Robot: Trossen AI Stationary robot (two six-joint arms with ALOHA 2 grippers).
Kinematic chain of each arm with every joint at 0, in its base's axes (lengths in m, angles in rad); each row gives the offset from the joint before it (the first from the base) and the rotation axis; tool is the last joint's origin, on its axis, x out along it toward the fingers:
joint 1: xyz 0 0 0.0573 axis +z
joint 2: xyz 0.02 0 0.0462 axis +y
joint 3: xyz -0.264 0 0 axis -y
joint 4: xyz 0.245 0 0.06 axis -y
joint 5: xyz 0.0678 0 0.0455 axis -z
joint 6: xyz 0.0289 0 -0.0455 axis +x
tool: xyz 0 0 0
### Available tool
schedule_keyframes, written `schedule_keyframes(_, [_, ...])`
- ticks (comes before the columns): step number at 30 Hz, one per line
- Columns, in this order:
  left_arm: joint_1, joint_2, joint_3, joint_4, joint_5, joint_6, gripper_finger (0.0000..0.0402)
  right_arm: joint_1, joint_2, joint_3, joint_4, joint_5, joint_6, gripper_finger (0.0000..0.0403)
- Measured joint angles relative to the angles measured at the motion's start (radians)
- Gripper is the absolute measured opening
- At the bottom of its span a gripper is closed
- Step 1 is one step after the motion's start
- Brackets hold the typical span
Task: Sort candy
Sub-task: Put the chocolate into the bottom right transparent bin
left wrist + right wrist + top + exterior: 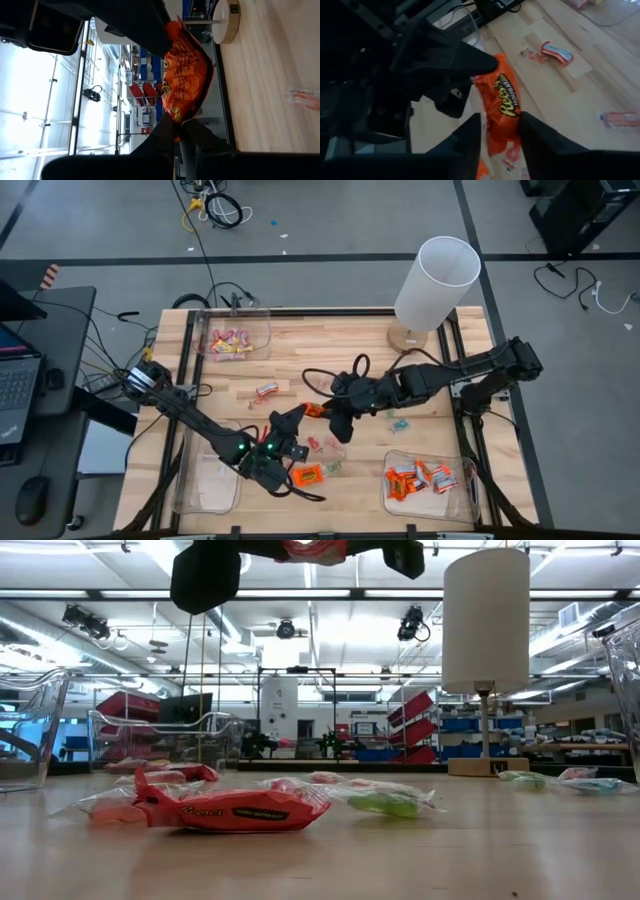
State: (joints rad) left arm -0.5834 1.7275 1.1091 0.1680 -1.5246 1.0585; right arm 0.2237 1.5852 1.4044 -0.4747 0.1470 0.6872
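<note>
An orange candy point(313, 410) in a printed wrapper hangs in the air over the middle of the table, between my two grippers. My left gripper point(179, 127) reaches in from the table's near left and is shut on one end of it. My right gripper point(501, 131) comes from the right, slanting down, with its fingers closed in on the candy's two long sides. More candy lies on the table: an orange piece point(308, 474), pale pieces point(328, 442) and a red-and-white one point(266, 390). My left gripper pinches one end of the wrapper point(176, 116) between its two fingers, held level. The candy sticks out beyond the fingertips, lifted clear of the table. My right gripper has a finger point(472, 135) on each long side of the candy, at the part point(502, 117) away from the left gripper. It comes slanting down from the table's right.
A clear bin point(262, 320) at the far left holds pink and yellow candy. The bin point(462, 502) at the near right holds orange candy, and another bin point(186, 480) stands at the near left. A white lamp point(435, 280) stands at the back right.
</note>
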Motion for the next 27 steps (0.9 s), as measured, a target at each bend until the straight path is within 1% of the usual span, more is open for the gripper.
schedule_keyframes(4, [0.001,0.0,0.0,-0.002,-0.001,-0.041,0.0013,-0.008,0.0,0.0,-0.007,0.008,-0.023,0.007])
schedule_keyframes(8, [0.001,0.0,0.0,-0.002,-0.003,-0.047,0.0013,-0.011,0.0,0.0,-0.012,0.015,-0.054,0.0023])
schedule_keyframes(10, [0.001,0.0,0.0,-0.002,-0.006,-0.055,0.0013,-0.011,0.0,0.0,-0.013,0.028,-0.079,0.0009])
schedule_keyframes(14, [0.001,0.0,0.0,-0.006,-0.006,-0.117,0.0014,-0.011,0.0,0.0,-0.026,0.047,-0.094,0.0005])
schedule_keyframes(17, [0.002,0.0,0.0,-0.006,0.009,-0.131,0.0014,-0.011,0.0,0.0,-0.041,0.048,-0.106,0.0003])
schedule_keyframes(21, [0.002,0.0,0.0,-0.011,0.032,-0.225,0.0017,-0.01,0.0,0.0,-0.056,0.049,-0.115,0.0001])
schedule_keyframes(24, [0.001,0.0,0.0,-0.012,0.052,-0.234,0.0032,-0.01,0.0,0.0,-0.065,0.049,-0.131,0.0])
schedule_keyframes(27, [0.0,0.0,0.0,-0.013,0.057,-0.266,0.0064,-0.01,0.0,0.0,-0.081,0.05,-0.141,0.0])
